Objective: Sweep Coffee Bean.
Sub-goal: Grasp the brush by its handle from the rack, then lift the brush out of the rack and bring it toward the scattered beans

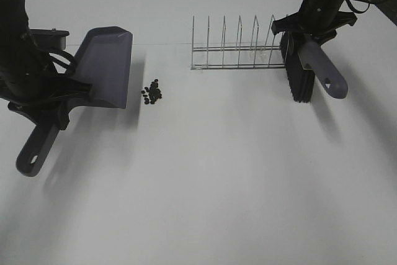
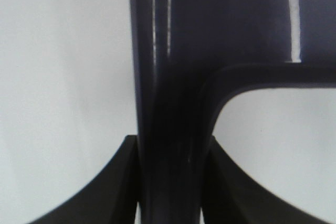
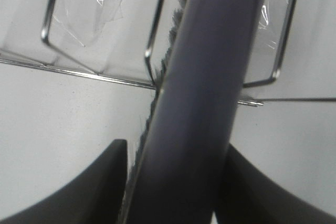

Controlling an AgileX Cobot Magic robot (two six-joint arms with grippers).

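**Dustpan and Brush Held Up, Beans Lie on the Bench**

The coffee beans (image 1: 152,92) sit in one small dark heap on the white bench (image 1: 217,184). They are on the left half of the high view, just beside the right edge of the dustpan (image 1: 109,63). They do not touch it. All the beans are on the bench and none are in the dustpan.

The left tool (image 1: 48,105) is pinching the dustpan by its long grey handle. In the left wrist view, the left tool (image 2: 170,182) has one dark finger on each side of the handle, pressed tight against it. The round end of the handle sticks out toward the front of the bench.

The right tool (image 1: 308,36) is pinching the brush (image 1: 327,76). In the right wrist view, the right tool (image 3: 176,182) has a finger on each side of the grey brush handle (image 3: 210,77). The black bristles (image 1: 298,82) point down at the bench. I cannot tell if they touch it.

The brush is at the right end of a wire rack (image 1: 236,51). The rack stands at the back of the bench, well apart from the beans. Some clear plastic (image 3: 89,3) is stuck on its wires.
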